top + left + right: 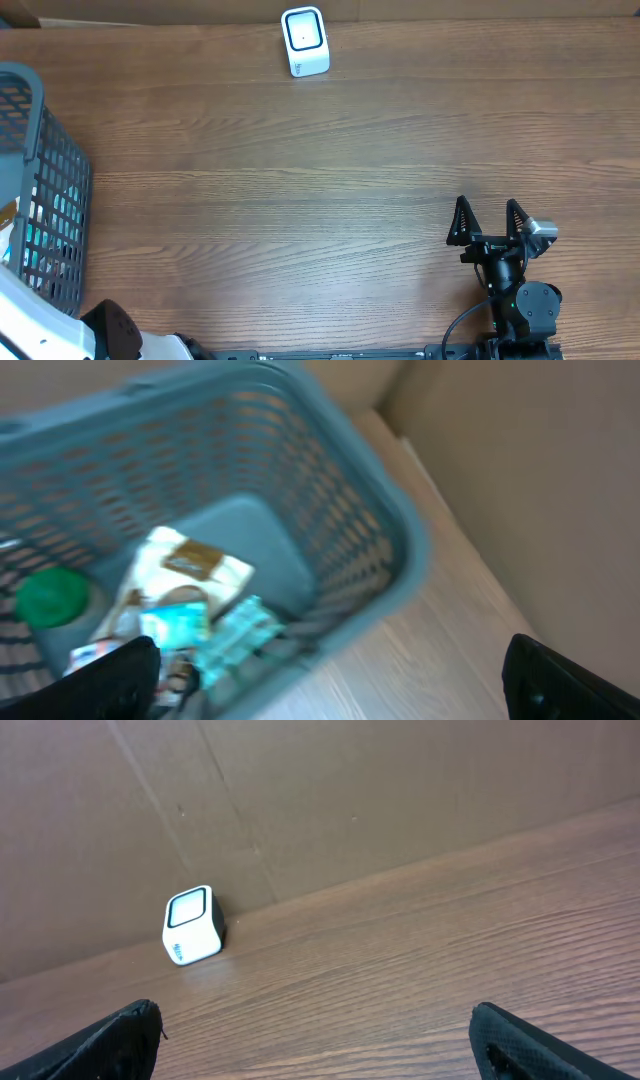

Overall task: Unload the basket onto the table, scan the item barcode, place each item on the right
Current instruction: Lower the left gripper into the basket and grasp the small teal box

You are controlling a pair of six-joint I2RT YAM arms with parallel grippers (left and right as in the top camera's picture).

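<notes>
A brown wood-grain table [330,200] runs up to a plain cardboard-brown wall at its far edge. Against that wall, a little left of the middle, stands a small white cube-shaped barcode scanner [305,41] with a dark-framed window on its top face; the right wrist view shows it upright and alone on the wood [192,926].

At the table's left edge sits a grey-blue plastic lattice basket [50,170], partly cut off by the frame. The left wrist view looks down into it [330,490], though the picture is blurred. The goods to be scanned lie on the basket floor in a loose pile: a white-and-brown flat packet [190,565], a teal crinkled packet [180,628] just below it and touching it, and a green round lid [50,598] off to one side. Finer print or any barcode cannot be made out.

The left claw [335,685] hangs above the basket's near rim with its two black fingers [125,675] spread wide and nothing between them.

The right claw [489,222] is low over the right side of the table, well apart from both scanner and basket, pointing toward the far wall. Its fingers [110,1040] are likewise fully spread, and only bare wood shows between them.
</notes>
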